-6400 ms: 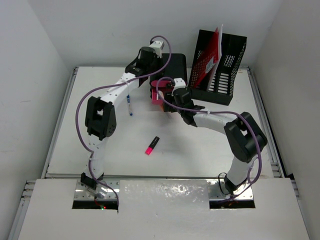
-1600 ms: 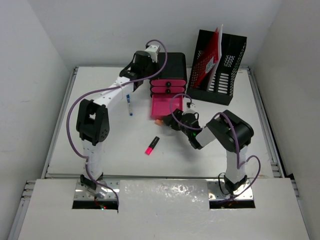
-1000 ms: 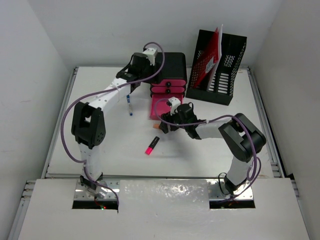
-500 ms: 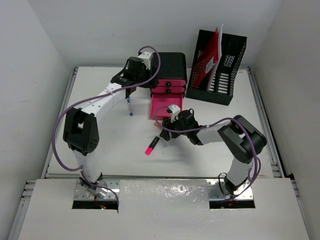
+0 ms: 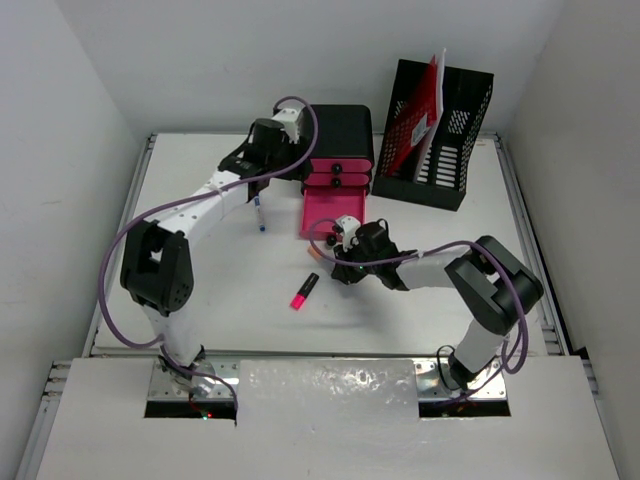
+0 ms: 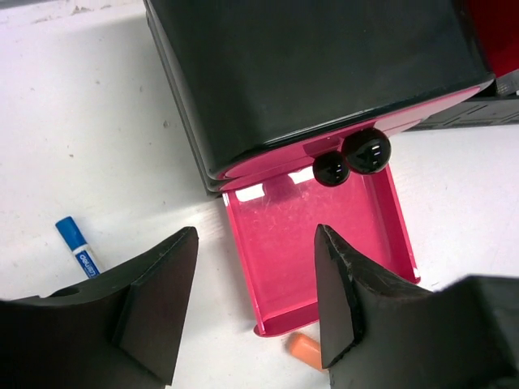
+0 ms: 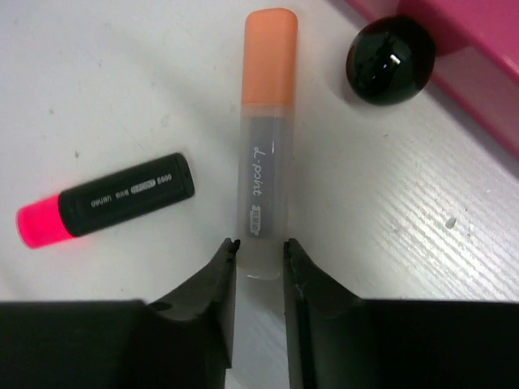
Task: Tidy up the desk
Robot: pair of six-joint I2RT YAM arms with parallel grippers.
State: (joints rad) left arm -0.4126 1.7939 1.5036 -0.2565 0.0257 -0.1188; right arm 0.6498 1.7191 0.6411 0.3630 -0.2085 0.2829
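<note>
On the white desk (image 5: 200, 290), an orange-capped marker (image 7: 264, 162) with a grey see-through barrel lies in front of the open pink drawer (image 6: 316, 251). My right gripper (image 7: 259, 247) is low over the desk, its jaws pressed against both sides of the marker's rear end. A pink-tipped black highlighter (image 7: 113, 203) lies just left of it, untouched. My left gripper (image 6: 255, 243) hovers open above the drawer's left front corner, holding nothing. The marker's orange cap (image 6: 304, 350) peeks out beside its right finger.
The black drawer unit (image 5: 340, 135) stands at the back, its two upper pink drawers shut, their knobs (image 6: 365, 151) showing. A black mesh file holder (image 5: 437, 130) with a red folder stands to its right. A blue-capped pen (image 5: 259, 215) lies left of the open drawer. The drawer's knob (image 7: 390, 58) is near the marker's cap.
My right gripper dropped to the desk in front of the drawer and its jaws closed onto the orange-capped marker. My left gripper drifted slightly left above the drawer unit.
</note>
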